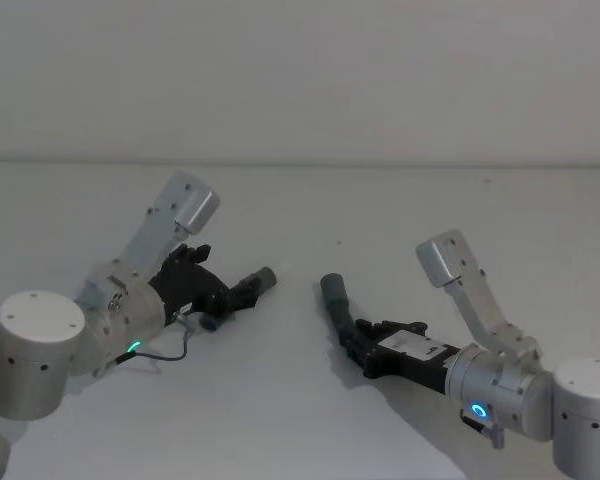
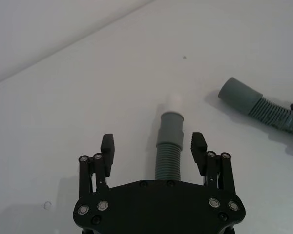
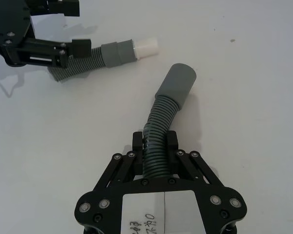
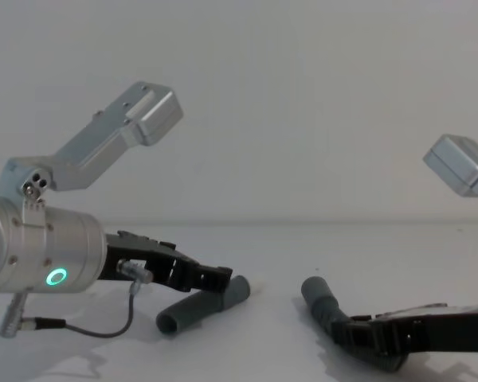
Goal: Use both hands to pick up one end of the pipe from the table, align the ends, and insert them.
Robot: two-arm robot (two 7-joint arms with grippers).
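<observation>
Dark grey ribbed hose (image 2: 168, 146), whitish tip, lies on white table (image 2: 63, 97) inside the spread black left pincer (image 2: 154, 142), not touching; rear hidden. Right pincer (image 3: 155, 142) clamped on socket-cuffed grey hose (image 3: 162, 122), tail hidden.

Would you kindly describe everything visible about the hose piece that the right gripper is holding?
The socket hose is dark grey, ribbed and flexible-looking, bending slightly towards a smooth, wider cuff. The right gripper is shut on its ribbed part, clamping both sides. It sits low over the white table, its cuff near the other hose piece but apart from it.
</observation>
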